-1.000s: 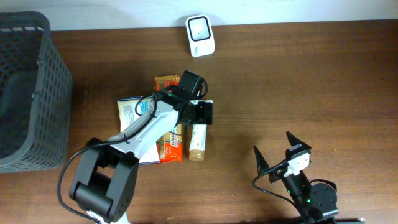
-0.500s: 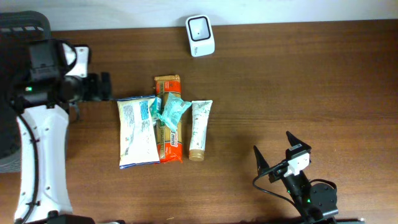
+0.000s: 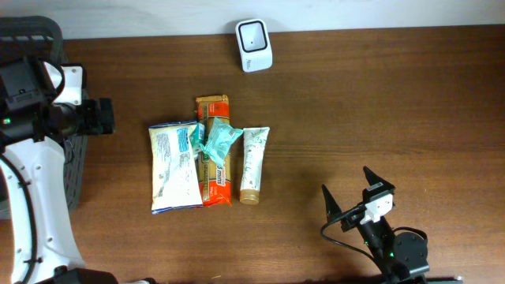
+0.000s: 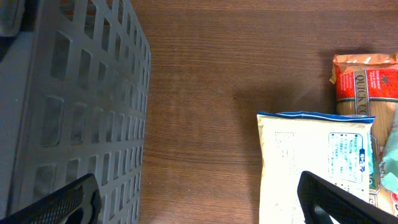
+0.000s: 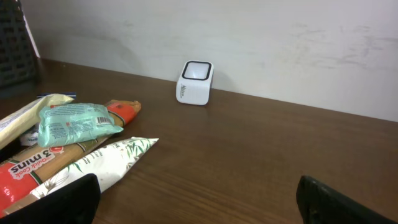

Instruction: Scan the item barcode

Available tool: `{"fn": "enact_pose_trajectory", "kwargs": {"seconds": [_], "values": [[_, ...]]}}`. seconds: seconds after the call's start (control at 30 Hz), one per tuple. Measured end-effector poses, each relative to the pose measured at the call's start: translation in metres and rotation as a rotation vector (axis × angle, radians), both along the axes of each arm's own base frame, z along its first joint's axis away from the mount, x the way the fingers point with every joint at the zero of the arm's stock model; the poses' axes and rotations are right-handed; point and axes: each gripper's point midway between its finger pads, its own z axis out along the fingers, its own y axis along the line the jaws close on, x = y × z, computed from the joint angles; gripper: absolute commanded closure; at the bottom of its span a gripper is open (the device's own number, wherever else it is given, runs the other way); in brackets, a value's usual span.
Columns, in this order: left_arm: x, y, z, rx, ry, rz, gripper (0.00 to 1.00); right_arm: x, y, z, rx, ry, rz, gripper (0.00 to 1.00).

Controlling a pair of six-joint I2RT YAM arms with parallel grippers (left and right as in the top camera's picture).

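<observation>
Since a second ago the left arm has swung away from the pile of goods and its gripper (image 3: 101, 117) now hangs at the far left, right against the wall of the dark basket (image 3: 43, 22), fingers spread wide and empty. From there a quick swing back toward the middle could clip the basket wall, which fills the left half of the wrist view. The things to be scanned lie on the table (image 3: 394, 95) in a tight row near its middle: a white pouch (image 3: 175, 167), touching it an orange snack pack (image 3: 215, 180), a small teal packet (image 3: 218, 140) resting loosely on top of both, and a pale tube (image 3: 252, 164) just beside them. Packed this closely, a grab at one could catch its neighbour too or shove the row askew, and the teal packet looks light enough to slide off or crumple. No barcode can be made out on any upward face but the teal packet's, so another item may reach the white scanner (image 3: 254, 35), which stands well apart at the back edge, with the wrong side toward its window and fail to read. The right gripper (image 3: 345, 178) sits at the front right, fingers also apart and holding nothing, well clear of the goods.
</observation>
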Motion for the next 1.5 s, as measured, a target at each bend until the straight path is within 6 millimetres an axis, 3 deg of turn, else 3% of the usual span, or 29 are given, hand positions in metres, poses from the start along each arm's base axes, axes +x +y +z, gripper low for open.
{"fn": "enact_pose_trajectory", "kwargs": {"seconds": [0.3,0.47,0.57,0.73,1.1,1.5], "values": [[-0.002,0.014,0.001,0.039,0.001,0.046,0.01,0.0,0.0,0.0,0.0,0.0,0.0,0.01],[-0.007,0.037,0.004,-0.001,-0.027,0.152,0.01,0.0,0.0,0.0,0.0,0.0,0.0,0.01],[-0.004,0.032,0.005,-0.035,-0.044,0.13,0.0,0.0,0.0,0.0,0.0,0.0,0.0,0.01],[0.005,0.006,0.008,-0.126,-0.083,-0.006,0.01,0.0,0.0,0.0,0.0,0.0,0.0,0.01],[0.015,-0.008,0.018,-0.186,-0.145,-0.069,0.01,0.0,0.0,0.0,0.0,0.0,0.0,0.01],[0.016,-0.008,0.018,-0.187,-0.146,-0.07,0.01,0.0,-0.001,0.0,0.0,0.0,-0.004,0.01]]}}
